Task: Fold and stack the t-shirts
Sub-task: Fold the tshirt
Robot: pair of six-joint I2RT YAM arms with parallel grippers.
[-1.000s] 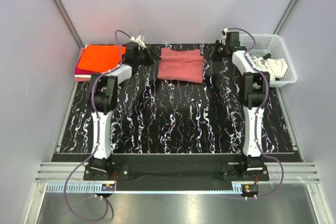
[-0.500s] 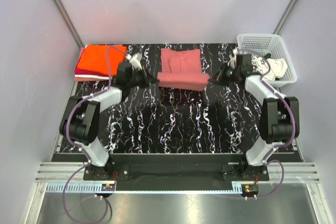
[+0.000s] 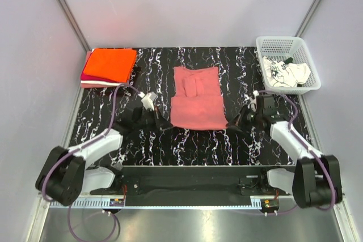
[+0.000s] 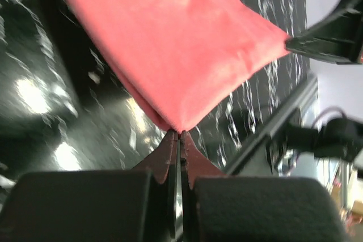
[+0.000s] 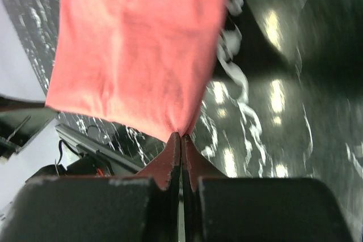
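Cloth of the rose-red t-shirt (image 3: 195, 97) lies spread down the middle of the black marbled table (image 3: 187, 151), its length running from the far side toward the arms; on its far part two small folded-in flaps rest on top, while the near part is a smooth panel ending in a straight edge; the left corner of that near edge is pinched by the left gripper (image 3: 165, 124), its fingers clenched tight on the fabric; in the left wrist view the corner narrows to a point exactly where the two fingertips meet, and the rest of the shirt fans away beyond them over a dark shadow on the table; the right corner of the same edge is held by the right gripper (image 3: 231, 124), likewise clamped on the cloth; the right wrist view shows the fabric tapering into the closed seam between its fingertips; the corners are raised off the surface; both arms are folded low, their elbows drawn back toward the near corners of the table; well apart, at the far left corner, a folded orange t-shirt (image 3: 110, 63) sits on top of a magenta t-shirt (image 3: 89, 77), of which only a thin margin shows at the left and near sides; at the far right corner a white mesh basket (image 3: 282, 41) holds a crumpled white t-shirt (image 3: 288, 73) with black print.
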